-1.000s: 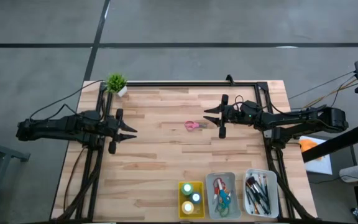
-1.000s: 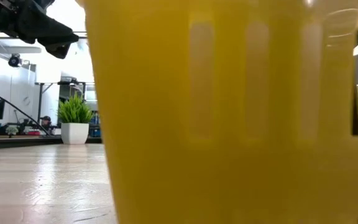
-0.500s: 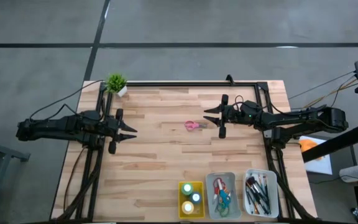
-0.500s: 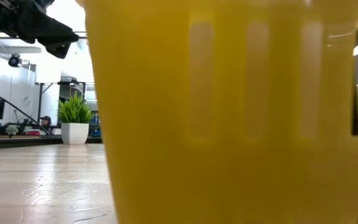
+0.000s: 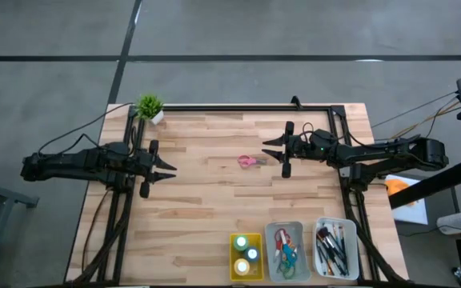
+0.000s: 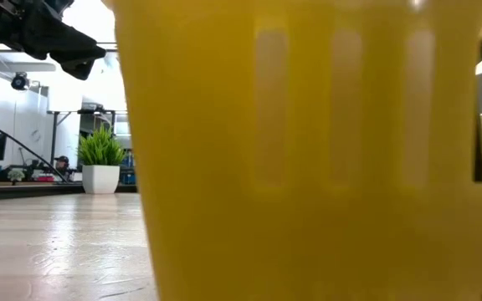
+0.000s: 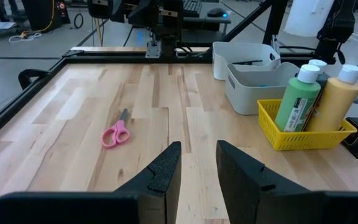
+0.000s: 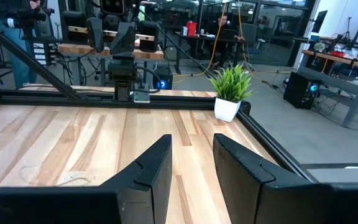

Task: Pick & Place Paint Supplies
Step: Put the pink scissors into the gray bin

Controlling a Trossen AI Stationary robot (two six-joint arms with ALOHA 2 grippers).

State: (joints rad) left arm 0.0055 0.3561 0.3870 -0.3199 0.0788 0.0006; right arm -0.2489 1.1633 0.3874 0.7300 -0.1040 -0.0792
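We see the left gripper (image 5: 169,170) above the left part of the worktop (image 5: 214,216), pointing toward the middle. Its two fingers (image 7: 166,171) stand a little apart with a narrow gap between them, and they hold nothing. The right gripper (image 5: 272,150) is above the right part of the worktop, pointing toward the middle too. Its fingers (image 8: 157,165) are also a little apart and empty.

Just beside the right gripper, on its left side, we see the pink-handled scissors (image 5: 251,161) lying flat on the wood, not touched by any finger. In the left wrist view the same scissors (image 7: 116,132) lie alone on the bare boards, well apart from the left gripper.

At the near edge of the worktop, right of the middle, three trays stand in a row. The yellow tray (image 5: 233,258) holds the paint bottles (image 5: 246,254); in the left wrist view we see a green bottle (image 7: 297,99) and a yellow bottle (image 7: 333,102) standing upright in it. The grey tray (image 5: 298,232) next to it holds another scissors with colourful handles (image 5: 285,254). The white tray (image 5: 352,240) on the right holds the brushes (image 5: 330,246), lying in a bundle.

A small potted plant (image 5: 150,107) stands at the far left corner of the worktop. In the low view the wall of the yellow tray fills almost the whole picture, and the plant (image 6: 100,164) shows far behind it.
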